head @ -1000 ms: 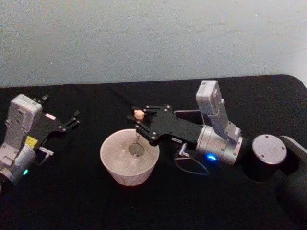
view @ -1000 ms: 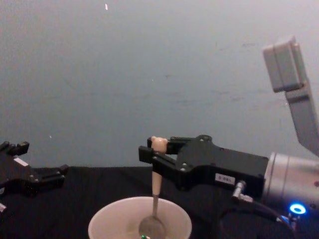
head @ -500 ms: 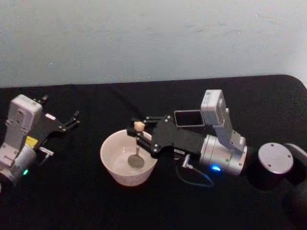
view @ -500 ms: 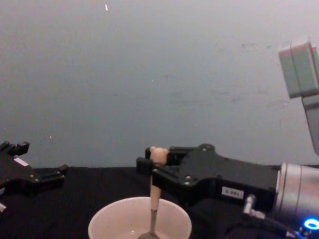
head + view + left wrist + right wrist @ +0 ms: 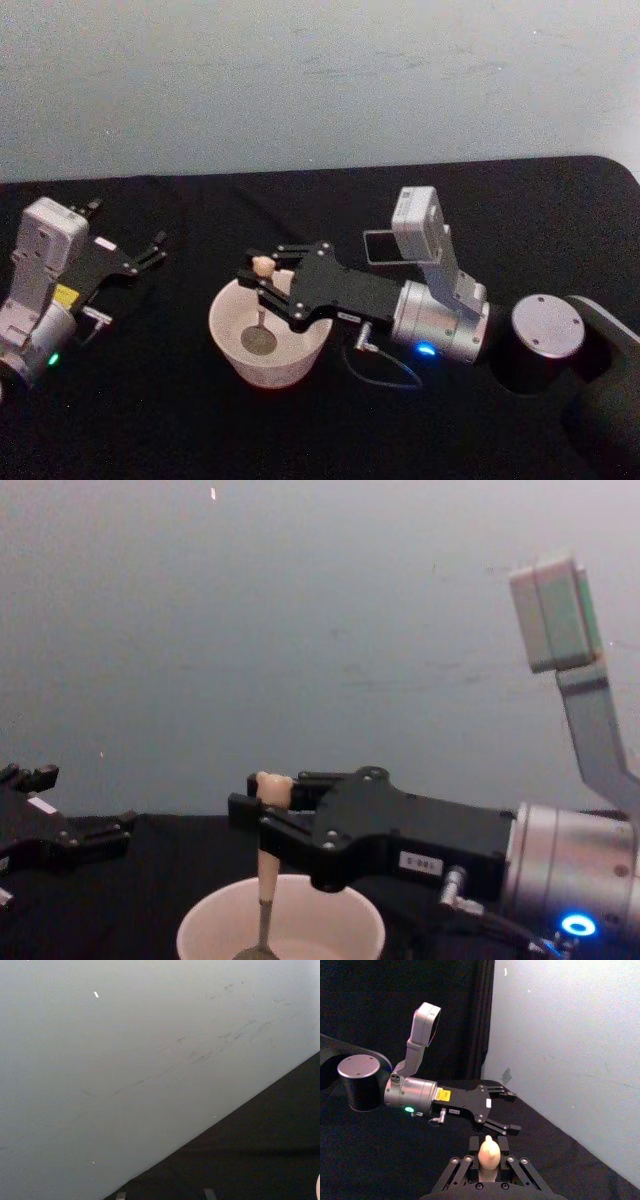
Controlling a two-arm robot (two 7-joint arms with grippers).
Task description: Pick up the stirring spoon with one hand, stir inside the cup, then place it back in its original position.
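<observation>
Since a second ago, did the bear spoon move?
Yes. The stirring spoon, in the right gripper, shifted toward the robot's left: from right of the middle of the cup to left of it.

Chest view: bottom edge cuts off the cup (image 5: 330, 925) below its upper wall, and most of the stirring spoon (image 5: 267, 875) bowl. Left edge cuts the left gripper (image 5: 82, 802) body.
Head view: holder (image 5: 379, 248) has 1 side hidden behind the right arm's wrist camera (image 5: 418, 222).
Right wrist view: spoon stem and bowl hidden under the right gripper (image 5: 489, 1169).
</observation>
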